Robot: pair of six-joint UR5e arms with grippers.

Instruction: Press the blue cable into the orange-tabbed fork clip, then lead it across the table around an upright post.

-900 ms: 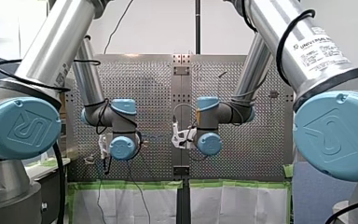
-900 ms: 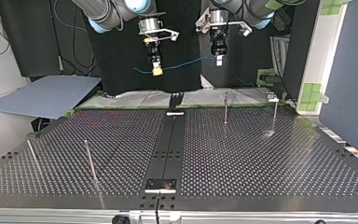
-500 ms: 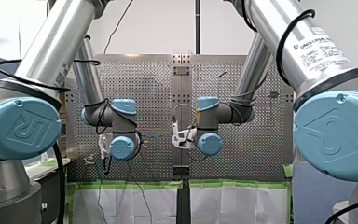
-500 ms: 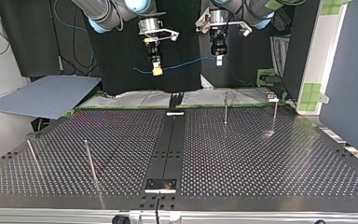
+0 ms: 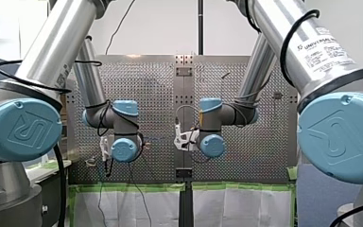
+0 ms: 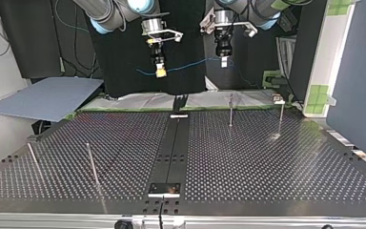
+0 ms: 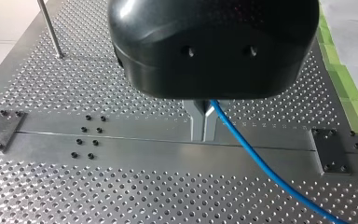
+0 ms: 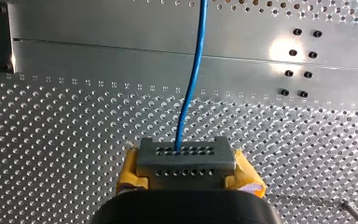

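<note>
Both grippers hang high above the perforated table [image 6: 267, 162] at its far side. The blue cable [image 6: 190, 64] runs slack between them. My left gripper [image 6: 224, 61], at the top view's right, is shut on the blue cable [image 7: 261, 165], pinched between its metal fingers [image 7: 196, 122]. My right gripper [image 6: 160, 71], with yellow pads [image 8: 129, 170], is shut on the cable [image 8: 191, 79], which leads straight ahead of it. Thin upright posts [image 6: 230, 110] [image 6: 281, 117] [image 6: 91, 163] stand on the table. I cannot make out the orange-tabbed clip.
A dark centre strip [image 6: 174, 148] runs down the table's middle, with a small plate [image 6: 164, 189] at its near end. Another post [image 6: 33, 160] leans at the top view's left. A grey board [image 6: 47, 98] lies beyond the table's left corner. Green tape edges the far side.
</note>
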